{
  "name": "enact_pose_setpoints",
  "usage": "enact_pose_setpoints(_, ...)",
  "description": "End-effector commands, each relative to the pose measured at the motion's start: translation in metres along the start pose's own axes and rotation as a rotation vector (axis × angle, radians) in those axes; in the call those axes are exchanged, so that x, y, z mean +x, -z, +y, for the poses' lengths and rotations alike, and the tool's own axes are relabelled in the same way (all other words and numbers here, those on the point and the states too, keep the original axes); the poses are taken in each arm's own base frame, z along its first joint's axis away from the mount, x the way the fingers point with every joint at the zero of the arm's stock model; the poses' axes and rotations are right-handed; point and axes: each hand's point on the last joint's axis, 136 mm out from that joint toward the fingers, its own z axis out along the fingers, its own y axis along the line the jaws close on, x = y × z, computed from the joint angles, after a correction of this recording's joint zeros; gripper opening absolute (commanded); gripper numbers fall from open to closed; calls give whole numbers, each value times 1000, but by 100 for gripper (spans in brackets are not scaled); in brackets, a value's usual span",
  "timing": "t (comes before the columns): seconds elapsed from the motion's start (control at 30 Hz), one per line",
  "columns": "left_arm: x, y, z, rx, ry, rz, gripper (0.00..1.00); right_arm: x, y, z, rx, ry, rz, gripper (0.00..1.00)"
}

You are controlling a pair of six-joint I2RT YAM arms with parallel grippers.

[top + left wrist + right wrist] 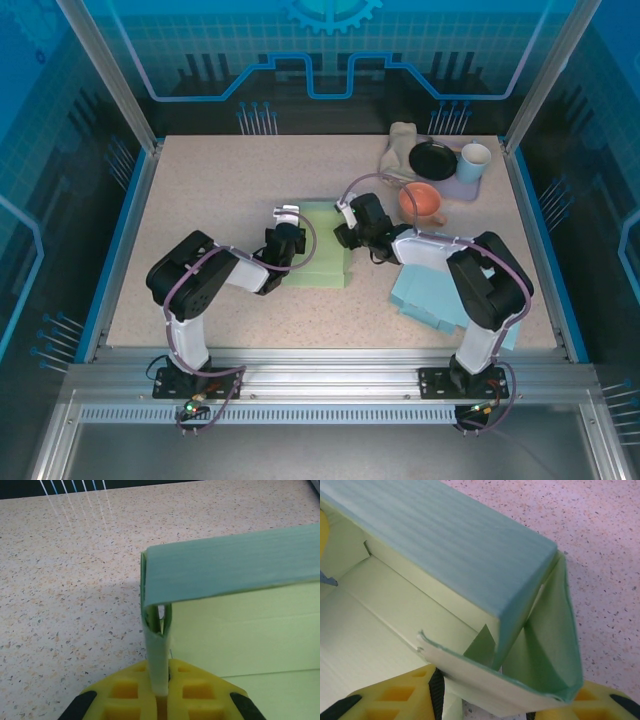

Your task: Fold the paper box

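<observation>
Left pincer (161, 694) clamped on paper box (240, 570) edge; right pincer (490, 702) half-open astride its corner (contact unclear)

The left half of the table (200, 200) lies open for a pass. The paper box (320, 262) blocks the centre, a stack of blue sheets (425, 297) the near right, and an orange bowl (424, 203), black dish (433, 160), cup (474, 160) and cloth (400, 145) crowd the far right corner.
</observation>
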Motion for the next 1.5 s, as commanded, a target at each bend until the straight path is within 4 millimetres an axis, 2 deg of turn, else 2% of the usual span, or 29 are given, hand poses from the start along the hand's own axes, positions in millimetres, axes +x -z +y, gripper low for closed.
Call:
enact_pose_setpoints(0.0, 14, 2, -2, 19, -49, 57, 7, -19, -3, 30, -113, 21, -98, 45)
enact_pose_setpoints(0.13, 15, 2, -2, 16, -49, 60, 7, -20, 3, 50, -228, 55, -147, 46)
enact_pose_setpoints(0.3, 15, 1, -1, 7, -45, 63, 7, -17, 8, 53, -248, 58, -170, 46)
enact_pose_setpoints(0.4, 14, 2, -1, 7, -46, 63, 7, -22, 15, 62, -304, 68, -210, 48)
enact_pose_setpoints(0.43, 14, 1, -1, 6, -45, 62, 7, -13, 16, 65, -330, 75, -199, 49)
enact_pose_setpoints(0.53, 14, 1, -1, 6, -42, 63, 7, -10, 21, 70, -379, 87, -191, 52)
enact_pose_setpoints(0.93, 14, 2, 0, 7, -43, 64, 7, -6, 32, 45, -400, 66, -202, 58)
enact_pose_setpoints(1.23, 15, 2, 1, 8, -43, 65, 7, -4, 33, -7, -209, -43, -222, 57)
enact_pose_setpoints(1.47, 14, 1, 0, 10, -42, 64, 7, -1, 37, -32, -106, -92, -235, 57)
